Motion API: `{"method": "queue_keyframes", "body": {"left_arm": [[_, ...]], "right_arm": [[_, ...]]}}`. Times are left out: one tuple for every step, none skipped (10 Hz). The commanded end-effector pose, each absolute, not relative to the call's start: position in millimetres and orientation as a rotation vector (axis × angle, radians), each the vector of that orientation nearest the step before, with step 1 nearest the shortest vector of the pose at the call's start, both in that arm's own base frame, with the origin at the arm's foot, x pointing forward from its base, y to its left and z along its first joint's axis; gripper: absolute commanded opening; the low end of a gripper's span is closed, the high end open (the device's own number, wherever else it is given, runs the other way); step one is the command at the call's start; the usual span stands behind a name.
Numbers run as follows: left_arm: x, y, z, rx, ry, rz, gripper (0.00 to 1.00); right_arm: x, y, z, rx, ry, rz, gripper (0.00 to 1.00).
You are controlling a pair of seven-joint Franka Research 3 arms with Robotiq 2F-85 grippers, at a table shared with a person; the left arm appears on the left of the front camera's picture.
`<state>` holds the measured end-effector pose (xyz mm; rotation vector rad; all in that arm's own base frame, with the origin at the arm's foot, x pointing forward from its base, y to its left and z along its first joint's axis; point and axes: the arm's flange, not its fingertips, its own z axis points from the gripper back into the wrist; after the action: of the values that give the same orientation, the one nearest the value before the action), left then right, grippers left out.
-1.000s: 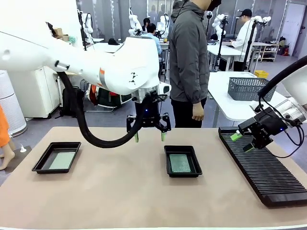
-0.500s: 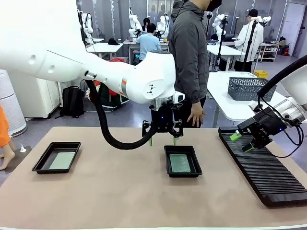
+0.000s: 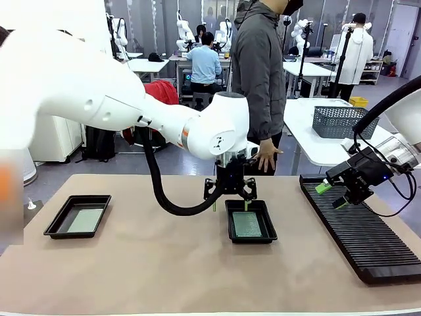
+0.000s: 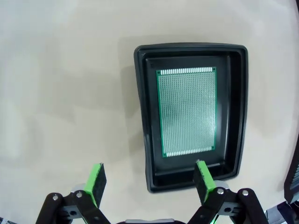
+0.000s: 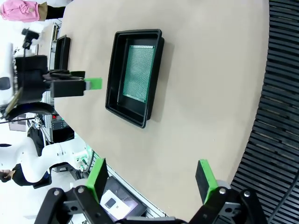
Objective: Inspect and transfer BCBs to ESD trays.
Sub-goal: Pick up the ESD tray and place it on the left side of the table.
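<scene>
Two black ESD trays lie on the tan table, one at the left [image 3: 56,220] and one in the middle [image 3: 250,238]. Each holds a pale green BCB, the left one [image 3: 86,220] and the middle one [image 3: 248,224]. My left gripper [image 3: 229,205] hangs open just above the middle tray's far left rim. In the left wrist view that tray [image 4: 142,116] and its perforated board [image 4: 187,112] lie right ahead of the open left gripper [image 4: 149,170]. My right gripper [image 3: 331,195] hovers open and empty over the rack's left end. The right wrist view has the open right gripper [image 5: 152,172], the tray [image 5: 112,70] and its board [image 5: 139,72].
A long black ribbed rack [image 3: 368,230] runs along the table's right side, also in the right wrist view [image 5: 275,116]. A person [image 3: 260,79] stands at the far edge, one hand [image 3: 266,158] hanging just behind the left gripper. A grey basket [image 3: 342,122] sits on a white table behind.
My left arm has swung to the right and lowered, from above the table's middle to just over the middle tray. The right arm has stayed still.
</scene>
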<state>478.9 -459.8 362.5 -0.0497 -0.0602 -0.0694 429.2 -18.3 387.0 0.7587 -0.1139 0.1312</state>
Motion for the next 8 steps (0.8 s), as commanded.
{"method": "queue_keyframes", "body": {"left_arm": [[487.9,-467.3,346.7,-0.035,-0.107,-0.054,1.00],[491.8,-468.1,337.6,-0.029,-0.108,-0.054,1.00],[496.2,-468.4,329.3,-0.040,-0.098,-0.057,1.00],[499.7,-467.5,320.8,-0.039,-0.090,-0.048,1.00],[501.0,-466.5,315.4,-0.037,-0.083,-0.043,1.00],[502.7,-464.8,312.0,-0.042,-0.079,-0.045,1.00],[505.0,-464.0,307.8,-0.039,-0.076,-0.040,1.00],[507.0,-464.0,302.0,-0.031,-0.069,-0.036,1.00]], "right_arm": [[427.1,-16.9,387.0,0.749,-0.118,0.110,1.00],[427.1,-16.9,387.0,0.749,-0.118,0.110,1.00],[427.1,-16.9,387.0,0.749,-0.118,0.110,1.00],[427.1,-16.9,387.0,0.749,-0.118,0.110,1.00],[427.1,-16.9,387.0,0.749,-0.118,0.110,1.00],[427.1,-16.9,387.0,0.749,-0.118,0.110,1.00],[427.1,-16.9,387.0,0.749,-0.118,0.110,1.00],[427.1,-16.9,387.0,0.749,-0.118,0.110,1.00]]}}
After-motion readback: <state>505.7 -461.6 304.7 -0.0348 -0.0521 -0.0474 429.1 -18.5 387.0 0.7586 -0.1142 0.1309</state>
